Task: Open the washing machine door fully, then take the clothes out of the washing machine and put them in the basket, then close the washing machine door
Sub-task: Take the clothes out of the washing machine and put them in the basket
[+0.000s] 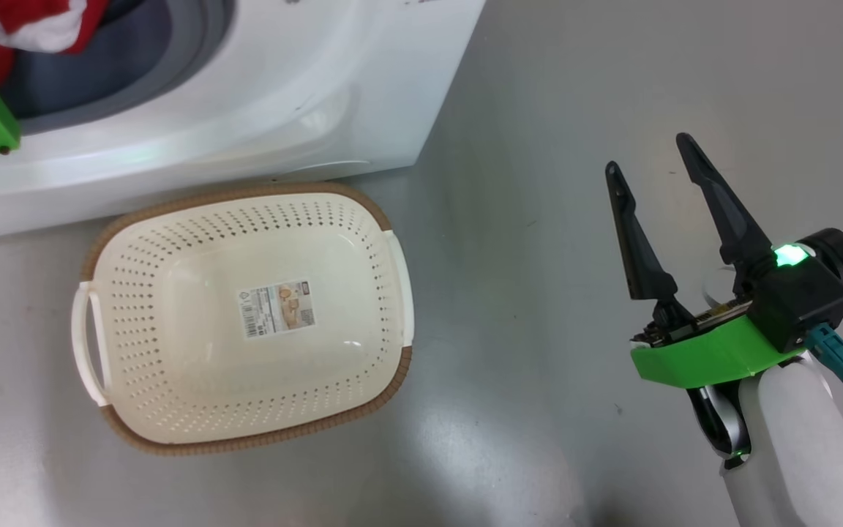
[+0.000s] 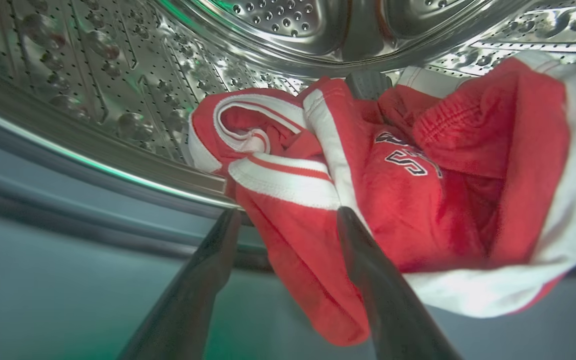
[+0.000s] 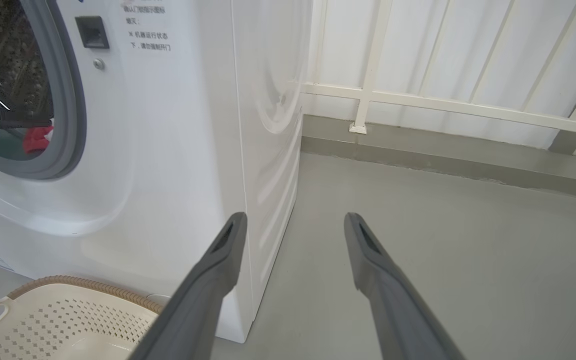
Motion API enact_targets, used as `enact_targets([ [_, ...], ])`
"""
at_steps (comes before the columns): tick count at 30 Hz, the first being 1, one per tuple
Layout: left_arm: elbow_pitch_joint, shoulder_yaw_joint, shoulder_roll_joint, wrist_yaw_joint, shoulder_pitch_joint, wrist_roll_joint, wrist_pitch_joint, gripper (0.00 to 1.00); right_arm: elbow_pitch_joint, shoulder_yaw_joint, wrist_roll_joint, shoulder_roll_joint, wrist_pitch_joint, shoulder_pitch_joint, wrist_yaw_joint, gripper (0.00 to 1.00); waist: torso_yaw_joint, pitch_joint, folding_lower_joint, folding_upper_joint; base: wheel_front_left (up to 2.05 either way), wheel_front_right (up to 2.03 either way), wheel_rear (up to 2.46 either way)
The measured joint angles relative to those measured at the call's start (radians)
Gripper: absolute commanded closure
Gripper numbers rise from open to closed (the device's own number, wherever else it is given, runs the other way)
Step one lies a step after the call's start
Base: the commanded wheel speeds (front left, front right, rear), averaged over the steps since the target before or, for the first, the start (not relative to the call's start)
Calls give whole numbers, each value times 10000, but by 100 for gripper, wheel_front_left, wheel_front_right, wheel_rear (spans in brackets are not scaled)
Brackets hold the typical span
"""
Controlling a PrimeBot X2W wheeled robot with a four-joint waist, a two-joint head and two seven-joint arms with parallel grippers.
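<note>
Grey floor (image 1: pixel 612 73) aside, the left jaws stand apart at a hanging fold of the red clothes (image 2: pixel 418 200) inside the washing machine (image 1: pixel 282 95), the right jaws apart and idle, the basket (image 1: pixel 173 351) in front empty, so unloading seems hardly begun and closing the door remains.

Glossy grey floor (image 1: pixel 538 110) (soft glare) meets white panelled wall (image 3: pixel 443 50).

Laundry area, maybe balcony: washing machine (image 3: pixel 178 150), white railing (image 3: pixel 418 102).
</note>
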Motion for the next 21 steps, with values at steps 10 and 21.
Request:
enact_targets([
  [10, 663, -186, 309, 128, -285, 31, 360, 0, 33, 205, 159, -2, 0, -85, 13, 0, -343, 248, 0, 0, 0, 0, 0],
  [21, 803, -341, 525, 98, -509, 29, 274, 100, 42, 199, 232, 0, 0, -240, 13, 0, -408, 391, 0, 0, 0, 0, 0],
])
